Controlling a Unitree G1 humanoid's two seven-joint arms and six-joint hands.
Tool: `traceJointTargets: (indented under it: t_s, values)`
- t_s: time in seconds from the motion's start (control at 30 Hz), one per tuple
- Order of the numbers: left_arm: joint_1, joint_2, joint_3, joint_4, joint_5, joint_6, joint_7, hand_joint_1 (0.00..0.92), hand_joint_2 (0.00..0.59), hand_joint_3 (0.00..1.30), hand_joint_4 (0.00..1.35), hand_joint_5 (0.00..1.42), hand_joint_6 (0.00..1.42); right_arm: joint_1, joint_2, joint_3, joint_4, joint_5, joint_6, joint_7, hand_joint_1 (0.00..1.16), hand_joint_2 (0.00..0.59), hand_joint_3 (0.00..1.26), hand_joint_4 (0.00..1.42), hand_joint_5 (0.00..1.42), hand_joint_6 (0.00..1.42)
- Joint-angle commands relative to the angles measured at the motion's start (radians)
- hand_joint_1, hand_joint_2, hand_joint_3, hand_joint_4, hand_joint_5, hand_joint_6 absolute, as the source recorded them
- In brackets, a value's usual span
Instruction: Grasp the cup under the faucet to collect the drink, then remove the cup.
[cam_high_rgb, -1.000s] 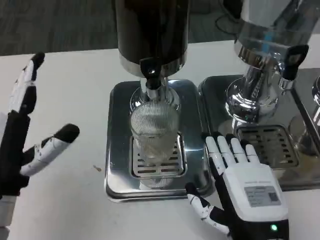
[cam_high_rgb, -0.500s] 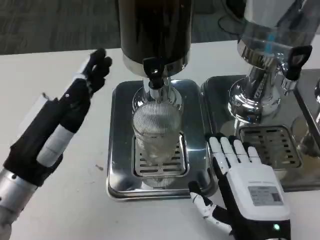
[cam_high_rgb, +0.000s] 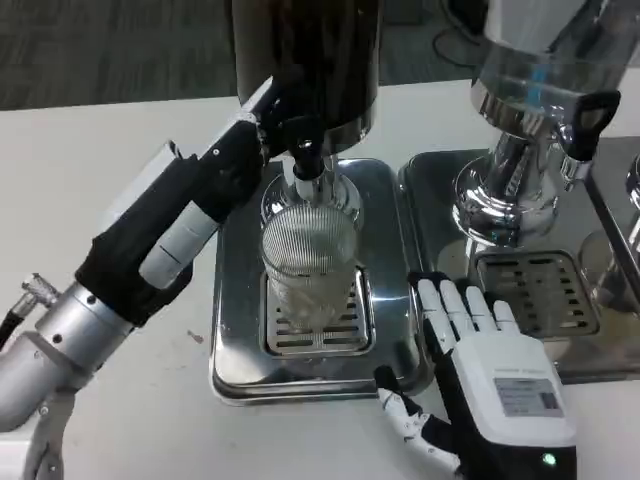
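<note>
Bench (cam_high_rgb: 120, 130), white, fills the frame beneath us. At upper centre stands the dark dispenser (cam_high_rgb: 305, 60), and a second, chrome dispenser (cam_high_rgb: 530, 110) occupies the upper right on its own drip tray (cam_high_rgb: 530, 290). Below the dark one lies a steel drip tray (cam_high_rgb: 235, 330) with a slotted grate. Our left hand (cam_high_rgb: 210, 190) reaches diagonally from lower left to upper centre, its fingertips at the black faucet (cam_high_rgb: 303, 150); we cannot tell whether they grip the lever or merely touch it. Our right hand (cam_high_rgb: 480, 350) rests at lower right, fingers apart and holding nothing, fingertips at the tray's right edge. The ribbed clear cup (cam_high_rgb: 308, 265) stands upright on the grate directly under the faucet, just left of the right hand and untouched by it.
</note>
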Motion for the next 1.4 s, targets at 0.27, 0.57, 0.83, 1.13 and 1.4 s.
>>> traceJointTargets:
  t_s: [0.27, 0.57, 0.83, 1.13, 1.4]
  values:
    - [-0.013, -0.014, 0.03, 0.031, 0.105, -0.055, -0.032, 0.0, 0.12, 0.18, 0.06, 0.16, 0.11, 0.006, 0.003, -0.013, -0.005, 0.013, -0.003, -0.014, 0.21, 0.38, 0.0, 0.0, 0.0, 0.0]
    - [0.008, 0.01, 0.054, 0.043, 0.207, -0.155, -0.003, 0.0, 0.118, 0.21, 0.08, 0.2, 0.13, 0.0, 0.001, -0.014, -0.001, 0.027, -0.005, -0.011, 0.22, 0.38, 0.0, 0.0, 0.0, 0.0]
    - [0.008, 0.063, 0.038, 0.046, 0.444, -0.28, 0.109, 0.0, 0.123, 0.12, 0.0, 0.18, 0.13, 0.0, 0.005, -0.019, 0.005, 0.044, -0.001, -0.012, 0.22, 0.38, 0.0, 0.0, 0.0, 0.0]
    - [0.008, 0.113, -0.018, 0.035, 0.598, -0.352, 0.217, 0.0, 0.134, 0.12, 0.0, 0.18, 0.12, 0.0, 0.005, -0.027, 0.015, 0.059, -0.015, -0.033, 0.19, 0.356, 0.0, 0.0, 0.0, 0.0]
    - [0.042, 0.141, -0.063, -0.022, 0.681, -0.368, 0.294, 0.0, 0.137, 0.12, 0.0, 0.18, 0.12, 0.007, 0.004, -0.024, 0.009, 0.056, -0.012, -0.027, 0.18, 0.352, 0.0, 0.0, 0.0, 0.0]
